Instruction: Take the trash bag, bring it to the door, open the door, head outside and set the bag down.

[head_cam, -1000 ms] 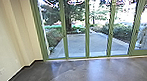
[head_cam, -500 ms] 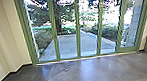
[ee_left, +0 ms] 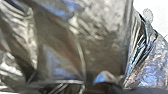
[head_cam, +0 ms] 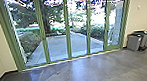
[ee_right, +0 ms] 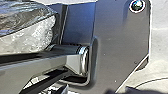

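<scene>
trash bag (ee_left: 105, 37), close before the left wrist: glossy, limp film, probably light, slippery and easily torn; best held by several bunched folds. state of either claw: cannot be told.

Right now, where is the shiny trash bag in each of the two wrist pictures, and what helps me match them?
Left wrist view: the trash bag is very close, its dark folds spreading across most of the picture.
Right wrist view: it lies beside the robot's wide dark plate, past the jointed bar.
Shared landmark: the bag's glossy, creased dark plastic.
</scene>
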Controlling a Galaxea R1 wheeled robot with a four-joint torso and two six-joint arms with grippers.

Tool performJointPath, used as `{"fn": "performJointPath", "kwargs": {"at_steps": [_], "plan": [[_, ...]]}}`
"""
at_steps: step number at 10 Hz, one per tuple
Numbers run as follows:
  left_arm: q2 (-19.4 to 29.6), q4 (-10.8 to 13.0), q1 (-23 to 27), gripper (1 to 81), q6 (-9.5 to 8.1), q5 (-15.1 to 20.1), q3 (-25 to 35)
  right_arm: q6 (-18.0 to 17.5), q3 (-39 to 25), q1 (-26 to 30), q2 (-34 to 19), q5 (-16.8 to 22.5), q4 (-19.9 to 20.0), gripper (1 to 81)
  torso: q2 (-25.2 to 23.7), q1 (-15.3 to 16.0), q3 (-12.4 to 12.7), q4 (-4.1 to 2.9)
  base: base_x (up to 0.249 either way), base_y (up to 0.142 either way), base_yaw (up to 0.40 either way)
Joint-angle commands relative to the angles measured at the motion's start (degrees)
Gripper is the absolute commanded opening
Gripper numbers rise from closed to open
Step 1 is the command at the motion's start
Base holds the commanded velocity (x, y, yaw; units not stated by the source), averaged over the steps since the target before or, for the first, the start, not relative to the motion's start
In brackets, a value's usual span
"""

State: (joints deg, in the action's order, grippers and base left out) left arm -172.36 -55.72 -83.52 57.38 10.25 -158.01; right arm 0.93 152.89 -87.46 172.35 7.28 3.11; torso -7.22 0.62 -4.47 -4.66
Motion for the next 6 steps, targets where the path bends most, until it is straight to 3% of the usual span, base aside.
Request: {"fn": "performJointPath", "kwargs": {"at_steps": [1,6], "plan": [[0.1,0.1,3.6,1.0,0.54,4.7,0.1,0.1,-0.1,3.2,0.3,3.5,-0.3,81.1,0.0,0.0,0.0,0.0,0.0,0.0,-0.292],[0.2,0.2,3.6,1.0,0.54,4.7,0.1,0.1,-0.1,3.2,0.3,3.5,-0.3,81.1,0.0,0.0,0.0,0.0,0.0,0.0,-0.292]]}}
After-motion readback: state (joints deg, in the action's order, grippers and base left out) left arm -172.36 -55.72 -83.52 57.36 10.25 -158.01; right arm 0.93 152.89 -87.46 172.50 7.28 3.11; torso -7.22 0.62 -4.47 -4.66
